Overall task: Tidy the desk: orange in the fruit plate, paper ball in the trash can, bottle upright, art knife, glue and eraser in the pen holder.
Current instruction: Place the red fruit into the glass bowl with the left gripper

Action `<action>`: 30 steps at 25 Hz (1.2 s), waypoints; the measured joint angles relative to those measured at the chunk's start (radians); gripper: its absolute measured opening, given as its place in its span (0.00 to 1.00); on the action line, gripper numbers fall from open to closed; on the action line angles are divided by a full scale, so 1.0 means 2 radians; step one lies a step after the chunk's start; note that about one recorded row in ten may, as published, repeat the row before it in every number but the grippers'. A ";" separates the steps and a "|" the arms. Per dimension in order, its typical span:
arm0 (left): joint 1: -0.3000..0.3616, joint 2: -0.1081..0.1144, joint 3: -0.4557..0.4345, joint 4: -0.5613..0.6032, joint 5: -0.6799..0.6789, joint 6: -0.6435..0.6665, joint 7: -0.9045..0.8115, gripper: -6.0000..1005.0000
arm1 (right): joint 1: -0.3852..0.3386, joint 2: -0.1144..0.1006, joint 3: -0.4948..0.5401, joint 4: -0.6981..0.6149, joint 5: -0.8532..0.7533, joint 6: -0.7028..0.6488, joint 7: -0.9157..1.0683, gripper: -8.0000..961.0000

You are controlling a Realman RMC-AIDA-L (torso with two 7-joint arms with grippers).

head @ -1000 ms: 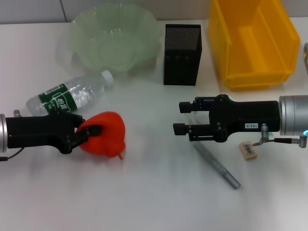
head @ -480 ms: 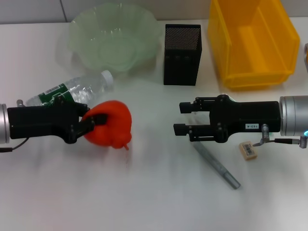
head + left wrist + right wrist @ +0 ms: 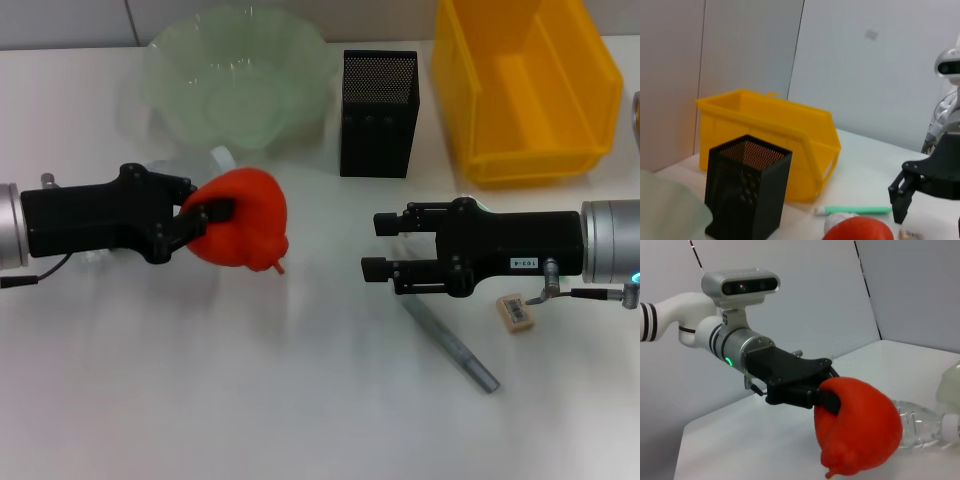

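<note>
A glossy orange-red fruit (image 3: 243,231), rounded with a small point at its underside, is held off the white desk, just before a pale green scalloped glass plate (image 3: 236,75). A clear plastic bottle (image 3: 920,424) with a white cap lies on its side, mostly hidden behind the fruit. A black mesh pen holder (image 3: 378,112) stands upright between the plate and a yellow plastic bin (image 3: 525,85). A grey art knife (image 3: 450,343) lies slanted on the desk, with a small beige eraser (image 3: 515,311) near it.

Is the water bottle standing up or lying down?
Lying down. The bottle rests on its side on the desk, behind the orange-red fruit the left gripper holds.
</note>
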 joint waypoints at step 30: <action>-0.014 -0.020 -0.001 -0.001 -0.114 -0.068 0.072 0.12 | -0.008 0.001 0.005 0.002 0.005 0.000 0.000 0.67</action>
